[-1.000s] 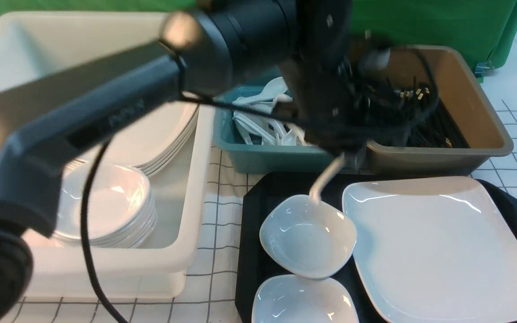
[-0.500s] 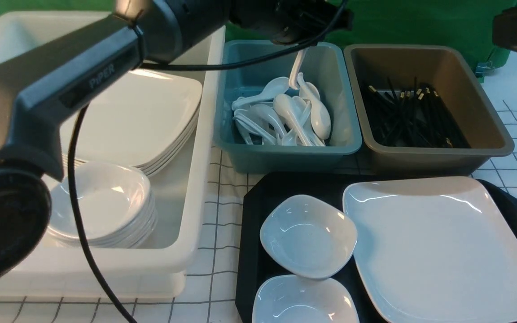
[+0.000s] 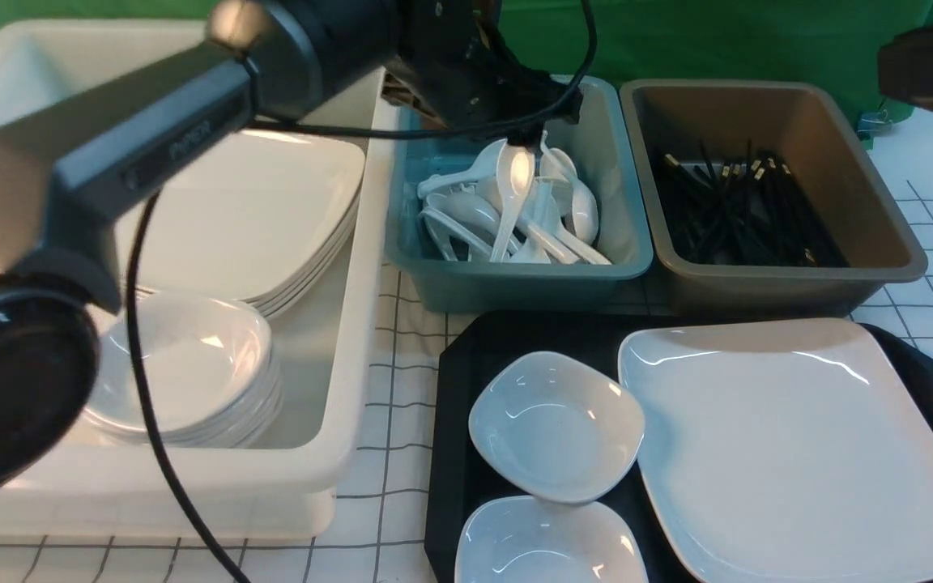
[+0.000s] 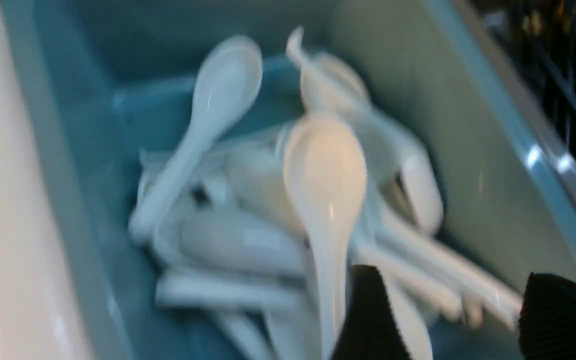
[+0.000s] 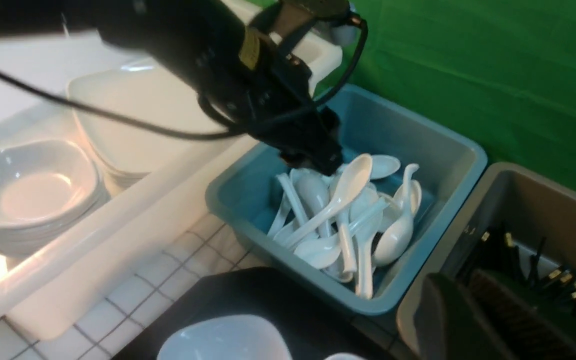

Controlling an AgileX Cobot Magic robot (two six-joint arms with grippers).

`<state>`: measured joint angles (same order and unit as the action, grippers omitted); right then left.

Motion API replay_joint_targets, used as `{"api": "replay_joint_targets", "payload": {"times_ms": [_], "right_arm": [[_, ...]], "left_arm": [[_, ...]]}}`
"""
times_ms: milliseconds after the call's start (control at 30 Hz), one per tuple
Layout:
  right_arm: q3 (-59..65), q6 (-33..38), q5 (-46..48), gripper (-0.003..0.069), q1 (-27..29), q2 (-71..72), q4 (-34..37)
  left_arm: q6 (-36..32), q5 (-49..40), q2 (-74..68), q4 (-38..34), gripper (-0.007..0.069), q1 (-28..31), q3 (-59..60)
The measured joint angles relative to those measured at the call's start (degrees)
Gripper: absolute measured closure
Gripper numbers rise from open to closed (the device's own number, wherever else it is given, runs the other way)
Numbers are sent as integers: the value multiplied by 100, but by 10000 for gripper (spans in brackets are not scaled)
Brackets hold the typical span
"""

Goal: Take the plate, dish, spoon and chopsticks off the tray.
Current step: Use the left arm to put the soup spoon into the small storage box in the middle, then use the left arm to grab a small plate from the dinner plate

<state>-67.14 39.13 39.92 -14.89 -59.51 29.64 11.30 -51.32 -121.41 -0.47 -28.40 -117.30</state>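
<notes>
My left gripper hangs over the teal tub, open, its black fingers spread wide with nothing between them. The white spoon lies free on top of the pile of spoons, bowl up; its handle passes outside one finger. On the black tray rest the large white plate and two small dishes, one behind the other. Black chopsticks lie in the brown tub. My right gripper is shut and empty high up at the right.
A white tub on the left holds stacked plates and a stack of small dishes. The brown tub stands to the right of the teal one, both just behind the tray. A green backdrop closes the far side. The right arm shows at the upper right.
The left arm carried the spoon from above the tray to the teal tub, and its jaws opened; the spoon now lies on the pile. The right arm rose to the upper right.
</notes>
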Motion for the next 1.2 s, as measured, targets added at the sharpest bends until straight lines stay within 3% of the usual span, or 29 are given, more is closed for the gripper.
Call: {"api": "replay_joint_targets", "payload": {"times_ms": [133,200,567,767,933,1067,1200], "right_arm": [[0,-11,225,576,0,0,-5],[0,-11,298,576,0,0,-5],[0,-305,1382,576,0,5,-480],[0,-307,1745,576,0,5,-504],[0,-307,1808,576,0,5,-504],[0,-311,1893,572,0,5,-505],[0,-311,2043,568,0,5,-510]], "left_arm": [[-968,-1482,370,-676,542,-41,0],[-1267,-1705,546,-790,599,-143,124],[-1840,-1864,1708,-893,629,-1348,2822],[-2246,-1263,1623,-824,573,-1431,3705],[-2426,-864,1455,-676,440,-1431,3924],[-2835,-349,1340,-791,237,-1431,3990],[-2934,-296,1266,-879,155,-1431,3991]]}}
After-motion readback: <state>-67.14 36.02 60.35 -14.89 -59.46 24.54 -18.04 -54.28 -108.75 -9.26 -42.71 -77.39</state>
